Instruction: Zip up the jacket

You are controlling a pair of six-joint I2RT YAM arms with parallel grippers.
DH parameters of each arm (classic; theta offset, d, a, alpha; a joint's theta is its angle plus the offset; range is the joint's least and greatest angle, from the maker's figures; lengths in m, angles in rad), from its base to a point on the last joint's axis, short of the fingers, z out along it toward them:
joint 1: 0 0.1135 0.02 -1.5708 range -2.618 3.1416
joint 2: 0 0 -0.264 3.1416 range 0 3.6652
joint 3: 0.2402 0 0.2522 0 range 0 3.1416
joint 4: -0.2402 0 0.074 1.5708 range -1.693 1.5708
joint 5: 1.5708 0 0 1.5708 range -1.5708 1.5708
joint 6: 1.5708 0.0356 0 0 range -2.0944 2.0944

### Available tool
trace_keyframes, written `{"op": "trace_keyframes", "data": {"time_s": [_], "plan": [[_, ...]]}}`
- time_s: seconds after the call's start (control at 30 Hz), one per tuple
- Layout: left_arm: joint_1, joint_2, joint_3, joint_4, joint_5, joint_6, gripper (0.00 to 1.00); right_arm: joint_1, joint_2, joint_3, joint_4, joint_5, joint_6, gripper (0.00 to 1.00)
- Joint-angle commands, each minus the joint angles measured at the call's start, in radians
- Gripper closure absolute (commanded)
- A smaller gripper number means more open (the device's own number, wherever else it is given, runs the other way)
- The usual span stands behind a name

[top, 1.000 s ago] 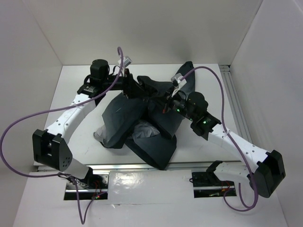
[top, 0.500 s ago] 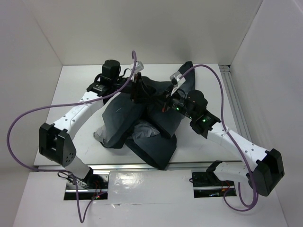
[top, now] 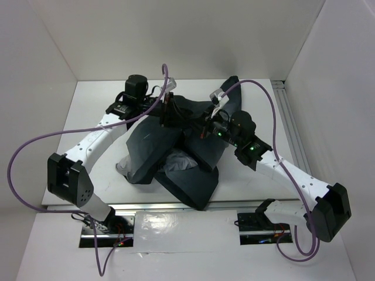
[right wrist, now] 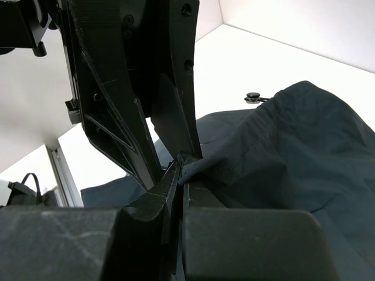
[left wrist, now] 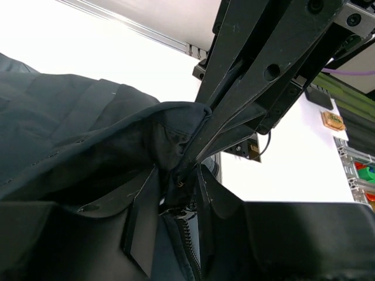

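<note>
While the left pincer point(left wrist: 192, 146) is still closing on the jacket point(left wrist: 70, 134) above its zipper point(left wrist: 188, 234), the right pincer point(right wrist: 179, 163) seemingly clamps it already.

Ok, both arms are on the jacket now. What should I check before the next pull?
1. Left gripper pinching the jacket: not yet, its fingers are still closing on a fold of fabric.
2. Right gripper pinching the jacket: ok, it is closed on a fabric edge.
3. Zipper teeth in sight: ok, they run just below the left fingertips in the left wrist view.
4. Slider in either grip: cannot tell, the fabric hides the contact.
5. Jacket lying flat: not ok, it is bunched up, with the grey lining showing near the front.
</note>
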Motion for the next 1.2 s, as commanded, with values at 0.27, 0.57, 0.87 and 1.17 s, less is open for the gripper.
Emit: {"op": "trace_keyframes", "data": {"time_s": [0.27, 0.57, 0.87, 1.17], "plan": [[-0.002, -0.024, 0.010, -0.055, 0.079, 0.067, 0.82, -0.017, 0.013, 0.047, 0.056, -0.001, 0.019, 1.00], [-0.002, -0.004, 0.047, -0.136, 0.088, 0.098, 0.99, -0.017, 0.013, 0.047, 0.056, 0.010, 0.028, 1.00], [-0.002, 0.025, 0.079, -0.174, 0.106, 0.108, 0.84, -0.017, 0.013, 0.056, 0.056, 0.010, 0.037, 1.00], [-0.002, 0.025, 0.089, -0.216, 0.097, 0.140, 1.00, -0.017, 0.012, 0.056, 0.056, 0.028, 0.046, 1.00]]}}
